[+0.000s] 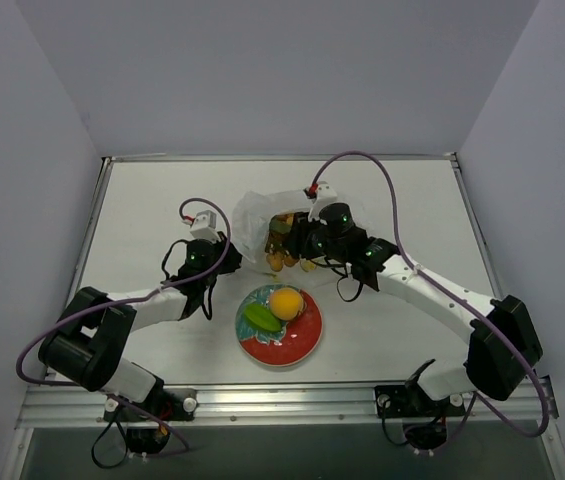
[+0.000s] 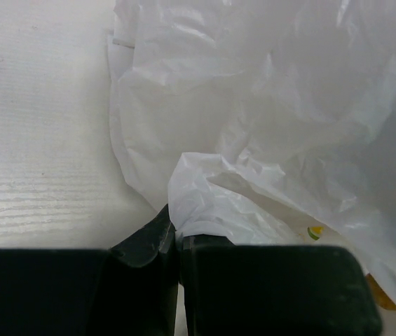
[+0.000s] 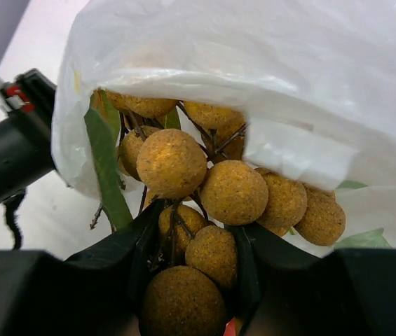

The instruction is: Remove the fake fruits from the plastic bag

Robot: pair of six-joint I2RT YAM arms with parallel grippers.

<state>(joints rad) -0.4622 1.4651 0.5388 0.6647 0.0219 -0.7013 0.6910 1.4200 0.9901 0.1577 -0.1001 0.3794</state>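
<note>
The white plastic bag lies crumpled behind the plate. My left gripper is shut on a fold of the bag's edge at its left side. My right gripper is shut on the bunch of tan-orange berries, which hangs half out of the bag's mouth; berries show in the top view too. The green oblong fruit and the orange-yellow ball fruit lie on the round red-and-teal plate.
The plate sits near the table's front edge between the two arms. The left arm shows at the left of the right wrist view, close to the bag. Grey walls enclose the table on three sides.
</note>
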